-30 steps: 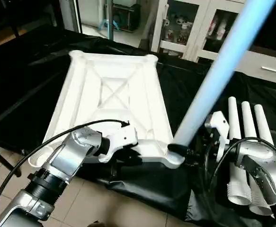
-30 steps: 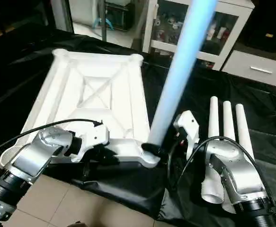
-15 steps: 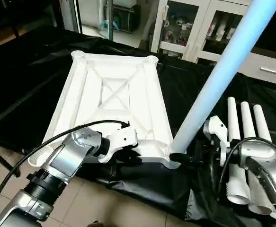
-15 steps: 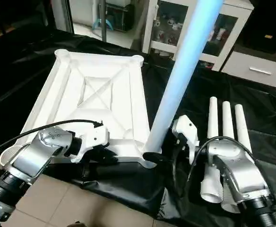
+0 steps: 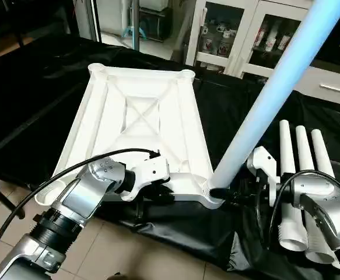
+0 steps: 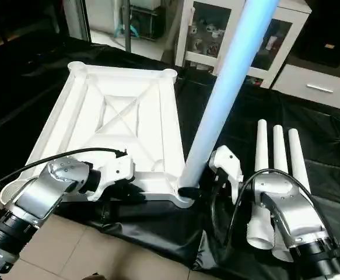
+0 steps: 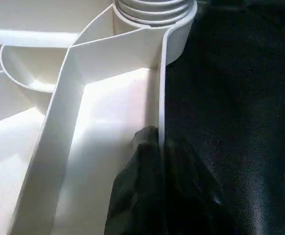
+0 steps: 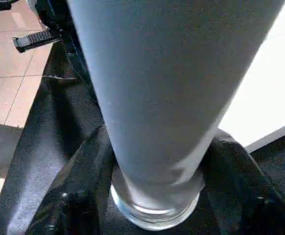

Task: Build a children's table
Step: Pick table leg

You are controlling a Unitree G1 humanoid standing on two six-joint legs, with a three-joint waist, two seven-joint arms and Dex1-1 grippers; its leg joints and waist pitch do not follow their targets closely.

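The white tabletop (image 5: 139, 125) lies underside up on the black cover, its X-braced ribs showing. One long white leg (image 5: 269, 99) rises tilted from the near right corner socket (image 5: 210, 193); its ringed base (image 7: 154, 10) sits in that socket. My right gripper (image 5: 221, 192) is shut on the leg's base, with a black finger (image 8: 76, 196) on each side of the tube (image 8: 171, 98). My left gripper (image 5: 158, 195) is shut on the tabletop's near rim, a little left of that corner; its black fingertips (image 7: 144, 147) pinch the thin rim wall.
Three spare white legs (image 5: 300, 175) lie side by side on the black cover (image 5: 234, 111), right of the tabletop and beside my right forearm. The worktable's near edge drops to a tiled floor (image 5: 129, 256). White cabinets (image 5: 239, 35) stand behind the worktable.
The leg's base and my right gripper have sunk a little at the corner socket, and the right wrist has shifted slightly. My left gripper holds the rim as before.
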